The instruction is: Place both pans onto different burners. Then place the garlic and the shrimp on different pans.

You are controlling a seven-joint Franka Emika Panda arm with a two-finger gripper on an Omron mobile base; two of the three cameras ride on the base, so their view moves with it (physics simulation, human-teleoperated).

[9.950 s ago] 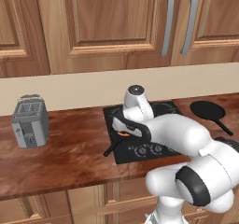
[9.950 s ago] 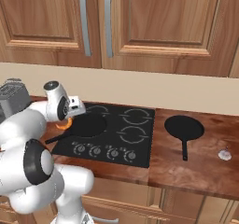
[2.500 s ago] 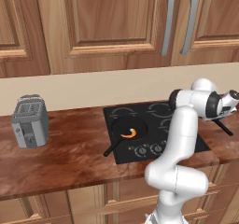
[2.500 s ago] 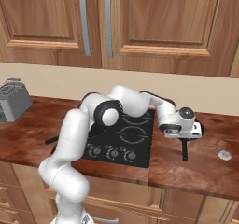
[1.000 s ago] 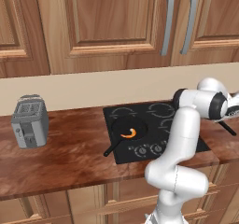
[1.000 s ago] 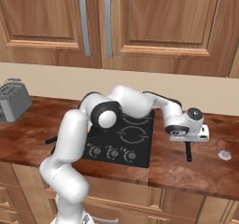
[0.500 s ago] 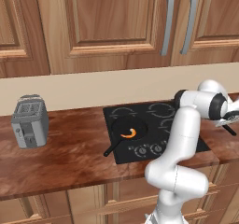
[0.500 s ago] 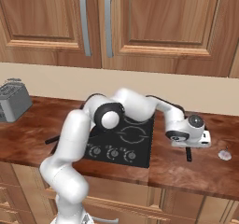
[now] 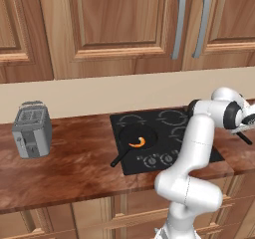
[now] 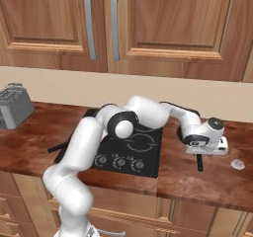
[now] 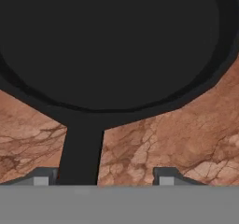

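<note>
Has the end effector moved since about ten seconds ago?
Yes. The end effector was over the cooktop's left side; now it is right of the cooktop, low over the second pan's handle on the counter.

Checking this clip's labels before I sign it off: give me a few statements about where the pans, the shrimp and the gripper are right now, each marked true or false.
1. The shrimp lies in the pan on the cooktop. True.
2. The second pan rests on a burner. False: it sits on the brown counter, right of the cooktop.
3. The gripper is down at the second pan's handle, a fingertip on each side. True.
4. The toaster stands on the cooktop. False: it stands on the counter, well to its left.
5. The second pan holds garlic. False: its inside looks empty.
</note>
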